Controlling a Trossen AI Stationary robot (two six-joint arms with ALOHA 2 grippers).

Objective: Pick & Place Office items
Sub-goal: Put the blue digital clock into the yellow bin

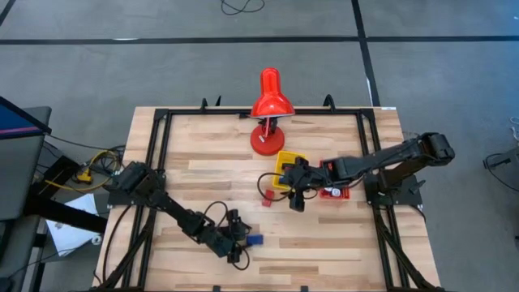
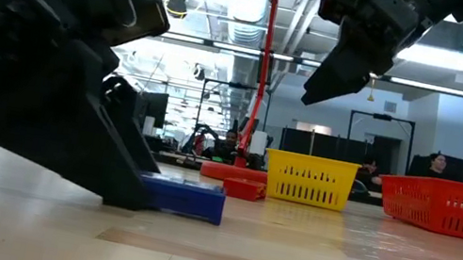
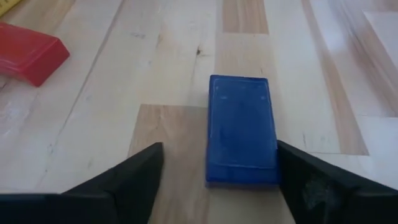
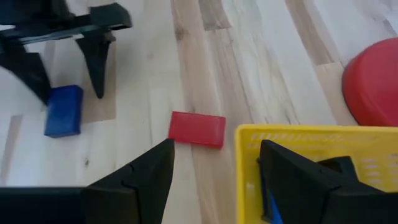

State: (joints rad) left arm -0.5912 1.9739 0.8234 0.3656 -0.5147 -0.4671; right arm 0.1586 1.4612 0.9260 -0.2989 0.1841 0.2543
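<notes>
A blue flat block (image 3: 241, 127) lies flat on the wooden table near its near edge, also in the high view (image 1: 255, 240) and the low view (image 2: 186, 198). My left gripper (image 3: 219, 146) is open and down at table height (image 2: 122, 182), with one finger on each side of the block's near end. A red flat block (image 4: 197, 129) lies flat beside the yellow tray (image 4: 311, 146). My right gripper (image 4: 216, 145) is open and empty. It hangs well above the table (image 2: 331, 81), over the gap between the red block (image 1: 268, 195) and the yellow tray (image 1: 290, 165). My left gripper comes at the blue block low and along its length, the block lying flat on the table between the open fingers. One finger (image 3: 305, 177) stands right against the block's long edge (image 3: 273, 158). I cannot tell whether it touches.
The red desk lamp (image 1: 269, 118) stands at the far middle of the table, its base (image 4: 373, 81) close to the yellow tray. A red tray (image 1: 334, 191) sits under my right arm, right of the yellow tray. Bare wood lies between the two grippers and along the near edge.
</notes>
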